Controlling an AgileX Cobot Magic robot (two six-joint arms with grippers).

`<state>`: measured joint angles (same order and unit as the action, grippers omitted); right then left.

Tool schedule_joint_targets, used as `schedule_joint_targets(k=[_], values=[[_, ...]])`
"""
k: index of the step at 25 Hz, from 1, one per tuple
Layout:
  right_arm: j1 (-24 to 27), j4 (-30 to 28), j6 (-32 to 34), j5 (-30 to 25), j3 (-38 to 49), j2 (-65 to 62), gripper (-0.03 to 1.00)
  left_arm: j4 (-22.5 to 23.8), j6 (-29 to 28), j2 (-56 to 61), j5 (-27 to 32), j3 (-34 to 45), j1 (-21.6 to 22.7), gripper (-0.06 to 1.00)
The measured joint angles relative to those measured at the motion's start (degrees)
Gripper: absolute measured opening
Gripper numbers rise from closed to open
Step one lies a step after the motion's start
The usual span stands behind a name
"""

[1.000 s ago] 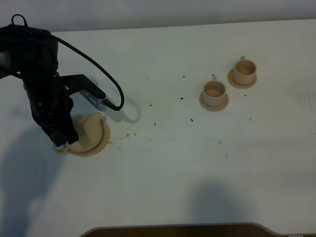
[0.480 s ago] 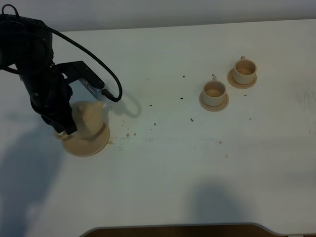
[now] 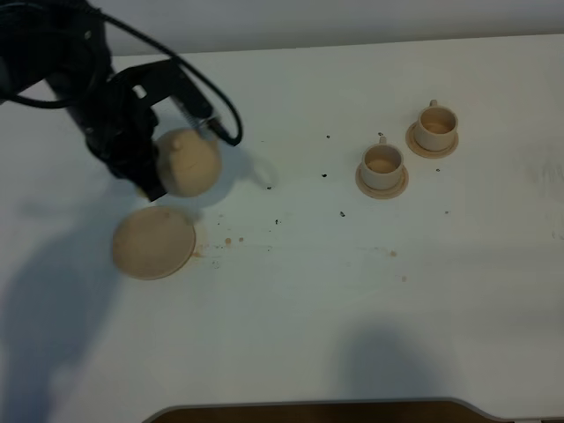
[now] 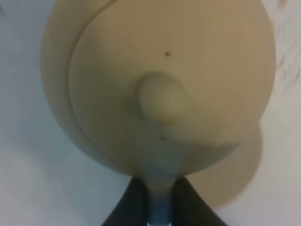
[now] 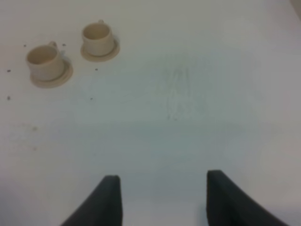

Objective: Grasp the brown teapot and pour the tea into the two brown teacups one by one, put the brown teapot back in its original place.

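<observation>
Left wrist view shows the left pincer (image 4: 159,190) pinching the handle (image 4: 159,209) of the brown teapot (image 4: 160,84), squat, pale tan, knob-lidded, at the desk's (image 3: 352,291) far left, just beyond its saucer (image 3: 154,242); the right pincer (image 5: 162,197) stands spread.

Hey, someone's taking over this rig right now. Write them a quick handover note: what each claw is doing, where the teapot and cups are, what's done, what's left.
Left claw: shut on the handle of the brown teapot, which hangs in the air, off its large saucer.
Right claw: open, empty, above bare table.
Cups: near teacup and far teacup stand apart on the right side of the table.
Done: teapot grasped and lifted.
Left: carry it to the cups, pour into each in turn, set it back on the large saucer.
</observation>
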<state>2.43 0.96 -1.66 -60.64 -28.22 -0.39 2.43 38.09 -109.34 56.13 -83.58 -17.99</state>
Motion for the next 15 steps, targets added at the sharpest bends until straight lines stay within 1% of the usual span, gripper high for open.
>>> schedule_joint_targets(k=[6,12,15], values=[[0.00,0.00,0.00,0.00,0.00,0.00,0.44,0.07,-1.39,-11.51,4.15,-14.51,-4.15,0.12],[0.00,0.00,0.00,0.00,0.00,0.00,0.44,1.12,-2.01,-23.20,9.11,-33.84,-7.74,0.12],[0.00,0.00,0.00,0.00,0.00,0.00,0.44,1.30,-1.96,-28.03,10.61,-42.23,-9.36,0.12]])
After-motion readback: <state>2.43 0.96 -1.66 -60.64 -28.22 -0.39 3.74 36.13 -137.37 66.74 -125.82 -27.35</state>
